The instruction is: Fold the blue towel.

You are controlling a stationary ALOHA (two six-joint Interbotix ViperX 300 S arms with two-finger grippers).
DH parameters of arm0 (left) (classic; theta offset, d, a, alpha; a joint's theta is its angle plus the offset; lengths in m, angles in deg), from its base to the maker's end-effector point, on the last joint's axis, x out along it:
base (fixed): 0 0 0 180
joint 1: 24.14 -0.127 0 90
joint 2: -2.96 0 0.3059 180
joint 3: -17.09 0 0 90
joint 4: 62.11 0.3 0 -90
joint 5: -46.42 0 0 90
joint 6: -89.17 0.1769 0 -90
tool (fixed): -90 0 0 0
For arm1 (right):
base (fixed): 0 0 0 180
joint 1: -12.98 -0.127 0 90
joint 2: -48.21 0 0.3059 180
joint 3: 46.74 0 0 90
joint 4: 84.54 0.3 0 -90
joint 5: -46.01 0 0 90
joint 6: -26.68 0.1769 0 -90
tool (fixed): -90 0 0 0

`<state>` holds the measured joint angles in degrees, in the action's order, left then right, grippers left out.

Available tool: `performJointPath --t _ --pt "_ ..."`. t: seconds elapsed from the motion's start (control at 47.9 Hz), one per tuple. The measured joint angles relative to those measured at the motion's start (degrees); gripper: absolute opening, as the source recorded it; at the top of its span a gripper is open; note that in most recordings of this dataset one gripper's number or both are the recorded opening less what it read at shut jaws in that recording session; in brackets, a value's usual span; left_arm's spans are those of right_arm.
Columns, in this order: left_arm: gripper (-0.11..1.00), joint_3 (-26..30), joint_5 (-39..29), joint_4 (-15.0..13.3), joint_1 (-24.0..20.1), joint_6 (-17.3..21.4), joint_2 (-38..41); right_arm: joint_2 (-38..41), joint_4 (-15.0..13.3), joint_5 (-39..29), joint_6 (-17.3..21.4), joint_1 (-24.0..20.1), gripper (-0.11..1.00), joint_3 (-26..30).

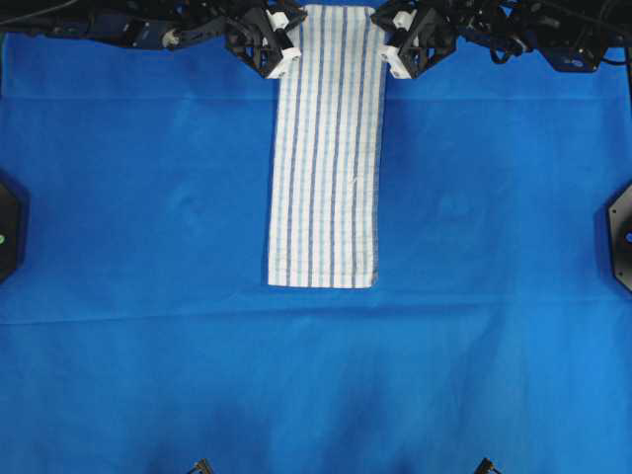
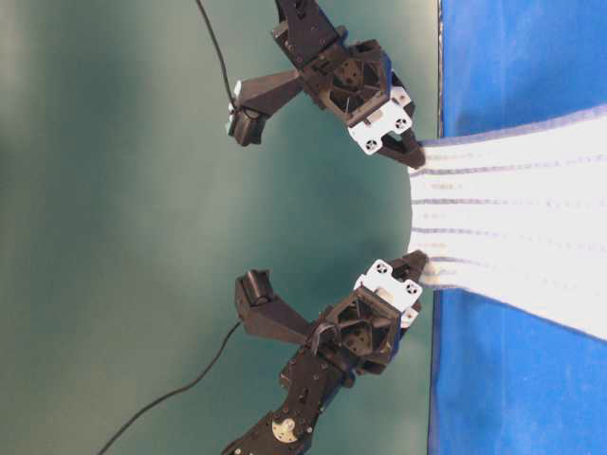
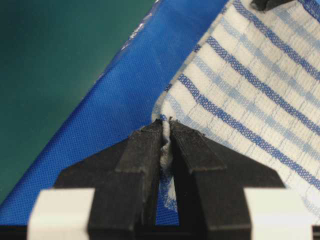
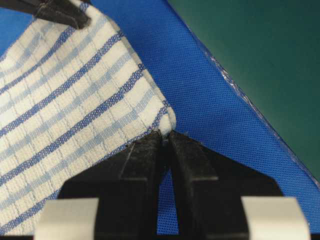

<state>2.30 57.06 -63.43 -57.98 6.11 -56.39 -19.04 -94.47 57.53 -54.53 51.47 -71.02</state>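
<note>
Overhead: the towel point(image 1: 324, 148) lies as a long strip on the blue sheet point(image 1: 128, 197), running 12 to 6 o'clock, with its far end off the sheet's top edge. The left gripper point(image 1: 279, 47) sits on the 11 o'clock corner, the right gripper point(image 1: 393, 44) on the 1 o'clock corner. My read is that the step in hand is carrying the far end over to the near hem at 6 o'clock: lift both corners level, keep the edge taut between them, travel at matched speed, line the stripes up with the hem before letting go. Table-level view: the towel point(image 2: 512, 237) edge sags in a shallow arc between the right gripper point(image 2: 414, 159) at 12 and the left gripper point(image 2: 417, 258) at 6, so a bit more spread between the arms would help. Both corners are off the surface. Left wrist view: the left gripper point(image 3: 167, 132) is pressed together on the towel point(image 3: 240, 85) corner, cloth bunched in the slit. Right wrist view: the right gripper point(image 4: 164, 136) pinches the towel point(image 4: 70, 110) right at the tip of the corner. That bite is thin and might slip under tension, so go easy. Containers: none in any view, nothing to report there.
</note>
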Motion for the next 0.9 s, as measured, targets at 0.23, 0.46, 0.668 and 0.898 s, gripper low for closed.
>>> performJointPath --t 0.23,0.46,0.668,0.898 --pt "0.03 -1.05 -2.11 -0.09 0.62 0.26 -2.55 -2.29 0.00 -0.44 0.26 -1.23 0.08 -1.05" --pt "0.03 -5.89 -2.37 -0.09 4.57 1.67 -8.35 -8.09 -0.09 -1.49 0.26 -6.42 0.08 -4.39" --pt "0.03 -11.78 -2.37 0.00 10.37 1.85 -14.59 -13.18 0.00 -1.76 0.88 -13.01 0.08 -8.00" --pt "0.03 -17.05 -2.37 0.00 17.23 1.05 -20.39 -16.52 0.79 -3.08 0.88 -22.15 0.08 -10.55"
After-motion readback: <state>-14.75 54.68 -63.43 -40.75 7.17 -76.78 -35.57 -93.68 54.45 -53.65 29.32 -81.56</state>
